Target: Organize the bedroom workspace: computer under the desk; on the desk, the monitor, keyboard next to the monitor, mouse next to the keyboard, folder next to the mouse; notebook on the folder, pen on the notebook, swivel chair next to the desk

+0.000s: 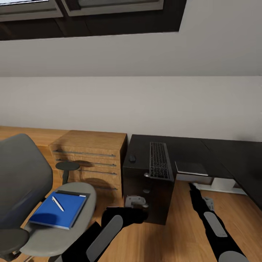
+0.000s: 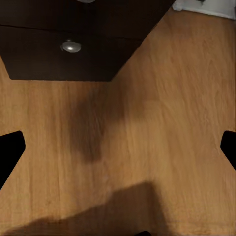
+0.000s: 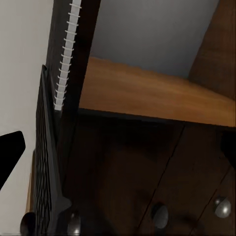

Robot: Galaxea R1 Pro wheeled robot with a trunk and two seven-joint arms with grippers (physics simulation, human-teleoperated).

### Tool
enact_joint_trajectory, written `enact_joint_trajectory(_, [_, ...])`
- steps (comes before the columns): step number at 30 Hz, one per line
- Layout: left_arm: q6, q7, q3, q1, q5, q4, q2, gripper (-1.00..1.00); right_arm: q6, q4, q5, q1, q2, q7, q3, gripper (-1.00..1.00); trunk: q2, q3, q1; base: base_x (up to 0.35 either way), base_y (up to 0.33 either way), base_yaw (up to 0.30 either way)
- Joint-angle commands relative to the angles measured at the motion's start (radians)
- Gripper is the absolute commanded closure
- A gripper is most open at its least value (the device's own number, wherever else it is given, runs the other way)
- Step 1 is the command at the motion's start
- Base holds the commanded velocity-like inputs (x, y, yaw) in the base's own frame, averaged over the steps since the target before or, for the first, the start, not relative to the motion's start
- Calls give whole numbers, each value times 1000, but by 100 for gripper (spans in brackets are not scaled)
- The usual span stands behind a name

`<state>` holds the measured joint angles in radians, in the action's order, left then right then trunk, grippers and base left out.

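Over on the swivel chair, smooth grey padding, rounded black armrests. Flat on its seat, the folder, bright blue and rectangular, long axis angled away toward the oak drawer unit. Peeking out from beneath its far edge, a thin dark grey sliver. On top of the folder, the pen, slim and white, lying diagonally across the cover.

Next door, a boxy matte black drawer unit standing on the oak floor, silver round knobs on its front. Up on that black top, the keyboard, silver-grey frame, dark keys, long axis running straight away from the camera, near end at the front edge. Just beside it, apart, the mouse, small, black, rounded. Hard to tell where the drawer unit's top ends and the desk begins, black on black.

Left gripper low in front of the black drawer unit, arm bent in from below; fingers spread wide over bare planks in the wrist view, gripping nothing. Right gripper stretched forward on a straight arm toward the black drawer unit's right side; fingers seemingly parted, nothing between them.
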<state>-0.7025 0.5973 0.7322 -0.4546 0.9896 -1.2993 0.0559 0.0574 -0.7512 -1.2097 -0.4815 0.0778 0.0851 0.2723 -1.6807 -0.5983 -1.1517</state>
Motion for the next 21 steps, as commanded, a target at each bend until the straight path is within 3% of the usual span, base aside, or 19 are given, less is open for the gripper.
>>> enact_joint_trajectory(1, [4,10,2,-1,9,22,0,-100,5,3,10,1,-4,4,3,-100,7,2,4,-5,0,0])
enact_joint_trajectory(8, [111,5,9,-1,5,232,7,-100,-39,124,194,21,-17,8,4,-100,56,24,31,-2,0,0])
enact_joint_trajectory(9, [148,5,15,-1,2,282,8,-100,-72,179,247,24,-18,9,4,-100,63,27,35,0,0,0])
enact_joint_trajectory(11, [181,5,27,-1,-3,325,9,-100,-118,236,302,26,-19,11,4,-100,77,34,42,0,0,0])
enact_joint_trajectory(13, [209,4,44,-1,-7,364,9,-100,-178,293,358,27,-20,12,4,-100,91,40,50,0,0,0])
enact_joint_trajectory(14, [233,4,65,-1,-10,405,10,-100,-248,349,414,28,-21,12,3,-100,98,43,54,0,0,0])
enact_joint_trajectory(16, [256,4,85,-1,-11,450,11,-100,-325,403,472,28,-23,12,3,-100,112,49,62,0,0,0])
enact_joint_trajectory(17, [283,4,100,-1,-12,503,15,-100,-404,455,529,28,-23,13,3,-100,119,52,65,0,0,0])
enact_joint_trajectory(21, [352,3,116,-1,-14,631,38,-100,-549,541,634,29,-25,13,3,-100,147,65,81,0,0,0])
